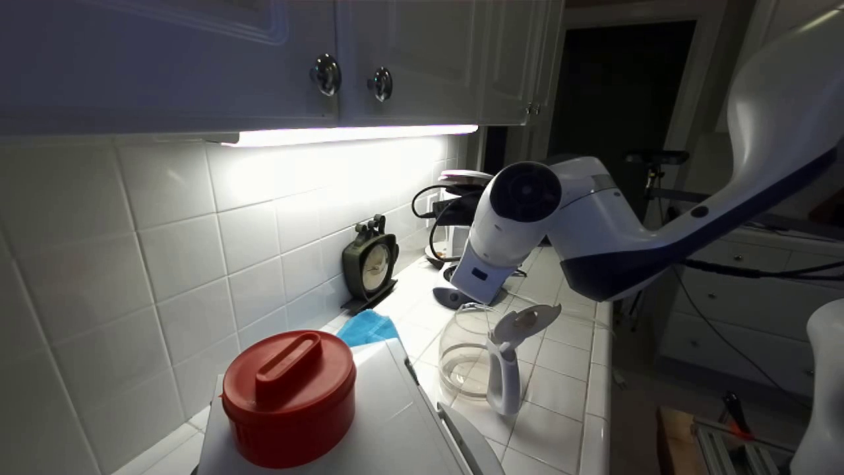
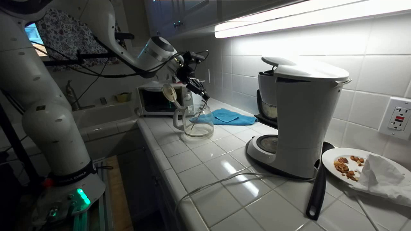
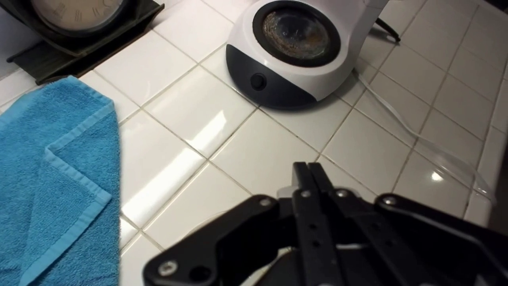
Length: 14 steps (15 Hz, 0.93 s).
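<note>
The robot's black hand (image 3: 308, 167) is clenched, its two fingers (image 3: 300, 174) drawn together and pointing down near the mouth of a glass carafe (image 2: 199, 125); whether they touch the glass cannot be told. The carafe stands upright on the white-tiled counter (image 2: 212, 146), its pale lid (image 2: 169, 93) tipped open above a white handle (image 2: 177, 118) on the side of the counter's front. Near it, toward the tiled wall (image 1: 250, 244), lies a folded blue towel (image 3: 75, 167). On one side stands a toaster oven (image 2: 160, 99) with a red tub (image 1: 290, 402) on top; on the opposite side are a green clock (image 1: 377, 267) by the wall and a tall white coffee maker (image 2: 308, 122), its cord (image 2: 224, 179) trailing across to the front. Beyond it, a plate (image 2: 330, 157) holds nuts (image 2: 343, 166) and crumpled paper (image 2: 382, 173). Cabinets (image 1: 409, 53) and a lit strip light (image 1: 356, 135) overhang the wall side. The front edge (image 1: 598, 396) runs near the carafe's handle, and open tile stretches between carafe and coffee maker. Counted: one carafe, one towel, one oven, one tub, one clock, one coffee maker, one plate.
</note>
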### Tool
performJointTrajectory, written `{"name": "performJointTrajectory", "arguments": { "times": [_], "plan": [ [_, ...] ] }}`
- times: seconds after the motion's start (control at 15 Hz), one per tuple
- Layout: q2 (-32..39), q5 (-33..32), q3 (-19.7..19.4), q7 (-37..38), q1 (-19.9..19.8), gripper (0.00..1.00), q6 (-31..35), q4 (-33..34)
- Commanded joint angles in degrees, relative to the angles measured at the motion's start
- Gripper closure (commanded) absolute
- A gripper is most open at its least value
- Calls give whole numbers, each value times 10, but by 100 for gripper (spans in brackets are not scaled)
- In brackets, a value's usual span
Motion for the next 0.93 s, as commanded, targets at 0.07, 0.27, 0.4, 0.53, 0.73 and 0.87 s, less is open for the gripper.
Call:
{"name": "performJointTrajectory", "arguments": {
  "times": [0.07, 0.27, 0.4, 0.53, 0.73, 0.87],
  "plan": [
    [6, 4, 2, 25, 1, 97, 5, 14],
    [4, 8, 5, 42, 3, 97, 9, 21],
    [5, 12, 6, 56, 5, 97, 11, 26],
    [6, 9, 6, 64, 5, 96, 14, 28],
    [-5, 3, 5, 70, 3, 97, 12, 23],
    [-14, 6, 3, 73, 2, 96, 13, 22]
  ]
}}
